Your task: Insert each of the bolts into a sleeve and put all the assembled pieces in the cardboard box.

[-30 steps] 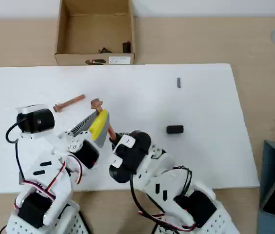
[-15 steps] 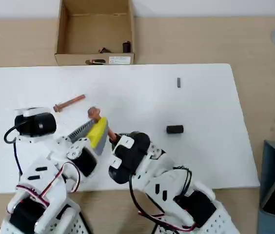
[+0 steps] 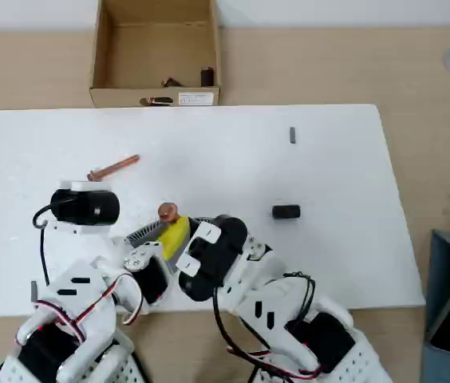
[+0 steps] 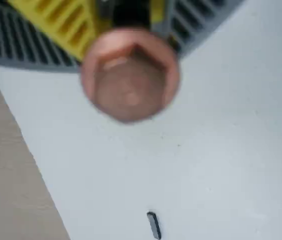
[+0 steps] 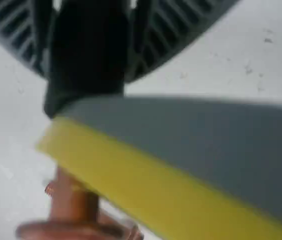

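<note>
Pale wood bench (image 3: 416,72) carries a white mat (image 3: 345,263), and at its far edge sits the open cardboard box (image 3: 153,97) with a few dark pieces (image 3: 207,76) lying in one corner. Near the front of the mat the two arms meet. The left gripper (image 3: 170,227), yellow and grey, is clamped across the shank of a copper bolt (image 4: 130,75) just under its hex head, which pokes out clear of the jaws. The right gripper (image 5: 88,40) is clenched on a black sleeve (image 5: 83,75). In its wrist view the sleeve lines up with the bolt's shank beyond the left gripper's jaw, and whether the tip has entered is hidden. Both parts look rigid and light. The bolt is smooth metal that could twist or slip in a pinch, so a hold close to the head, leaving the far end free, suits it. The sleeve is best pinched round its middle with the bore unblocked. A second bolt (image 3: 113,169) lies loose to the left, a spare sleeve (image 3: 286,211) to the right, and a small dark piece (image 3: 293,135) beyond that.
</note>
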Robot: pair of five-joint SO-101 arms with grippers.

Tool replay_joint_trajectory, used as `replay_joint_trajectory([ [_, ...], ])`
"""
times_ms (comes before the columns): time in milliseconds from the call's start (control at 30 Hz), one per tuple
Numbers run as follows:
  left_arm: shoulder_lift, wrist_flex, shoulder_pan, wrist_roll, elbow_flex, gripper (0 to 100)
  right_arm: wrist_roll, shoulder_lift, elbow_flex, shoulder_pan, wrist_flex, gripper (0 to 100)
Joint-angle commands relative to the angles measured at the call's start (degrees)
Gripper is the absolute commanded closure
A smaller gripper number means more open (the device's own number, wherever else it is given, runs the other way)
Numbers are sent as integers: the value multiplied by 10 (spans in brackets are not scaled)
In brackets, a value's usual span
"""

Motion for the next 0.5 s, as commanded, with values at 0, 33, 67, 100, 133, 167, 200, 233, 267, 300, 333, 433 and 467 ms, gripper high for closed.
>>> replay_joint_trajectory([
  [0,0,3,26,-4,6,998,3,-61,-51,-6,-19,989],
  [33,0,5,26,-4,6,997,3,-61,-51,-6,-19,989],
  [67,0,6,26,-4,6,988,3,-61,-51,-6,-19,989],
  [100,0,10,26,-4,6,967,3,-61,-51,-6,-19,989],
  [133,0,18,25,-5,3,934,3,-61,-51,-6,-19,989],
  [167,0,24,25,-5,1,892,3,-61,-51,-6,-19,989],
  [200,0,29,25,-5,1,849,3,-61,-51,-6,-19,989],
  [233,0,36,25,-5,0,809,3,-61,-51,-6,-19,989],
  [267,0,45,25,-5,-2,778,3,-61,-51,-6,-19,989],
  [300,0,55,24,-4,-9,759,3,-61,-51,-6,-19,989],
  [333,0,63,18,-4,-18,754,3,-61,-51,-6,-19,989],
  [433,0,78,-5,-6,-41,754,3,-61,-51,-6,-19,989],
  [467,0,86,-12,-11,-50,754,3,-61,-51,-6,-19,989],
])
